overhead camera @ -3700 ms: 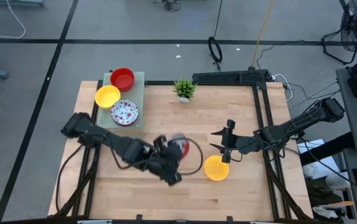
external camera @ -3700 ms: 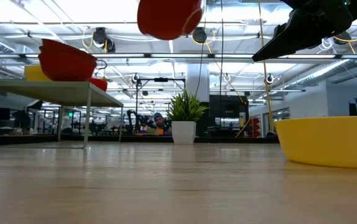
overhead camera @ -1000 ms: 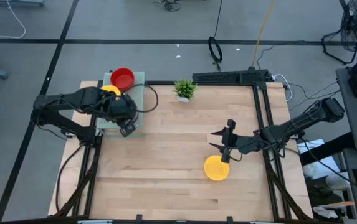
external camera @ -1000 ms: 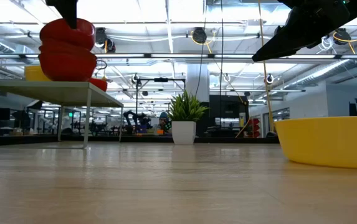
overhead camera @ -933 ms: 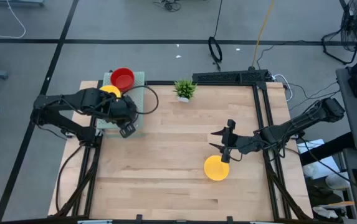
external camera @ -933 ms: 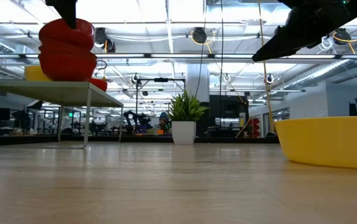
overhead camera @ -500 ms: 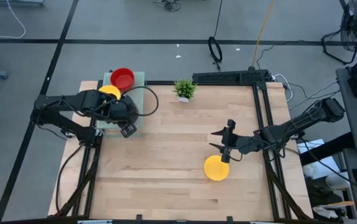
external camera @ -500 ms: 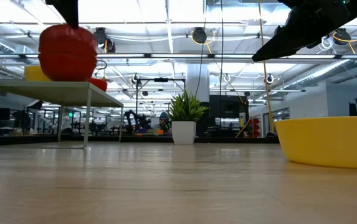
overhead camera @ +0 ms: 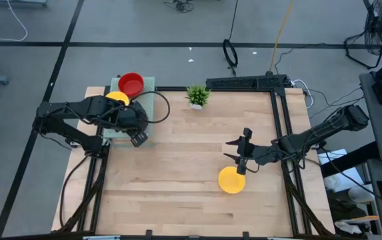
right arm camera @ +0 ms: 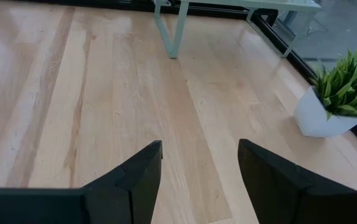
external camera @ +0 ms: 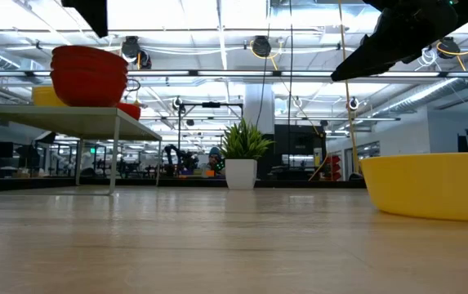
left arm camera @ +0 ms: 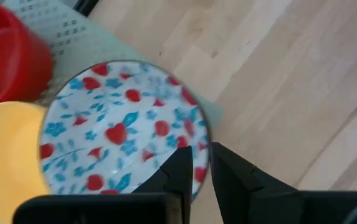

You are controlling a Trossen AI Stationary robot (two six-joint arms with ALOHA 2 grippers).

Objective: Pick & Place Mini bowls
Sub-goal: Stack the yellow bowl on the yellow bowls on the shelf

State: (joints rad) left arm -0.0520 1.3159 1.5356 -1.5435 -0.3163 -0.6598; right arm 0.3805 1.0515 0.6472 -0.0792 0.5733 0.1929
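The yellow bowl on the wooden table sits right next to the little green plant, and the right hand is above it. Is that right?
Not quite. The high view shows the yellow bowl well apart from the little green plant, which stands at the table's far edge. The right hand is indeed above the bowl.

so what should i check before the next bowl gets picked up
1. Left gripper free of bowls: ok. Its jaws stand narrowly apart with nothing between them, above the white bowl with red floral pattern.
2. Right gripper ready: ok. Its jaws are half open and empty.
3. Plain yellow round bowl on the wooden table: ok. It sits upright, alone, with the right gripper raised close by.
4. Glossy red bowls on the pale green perforated rack: ok. They sit nested and level.
5. Small green potted plant: ok. It stands at the far edge, apart from both arms.
6. Free space on the rack: cannot tell. The left arm covers part of it.
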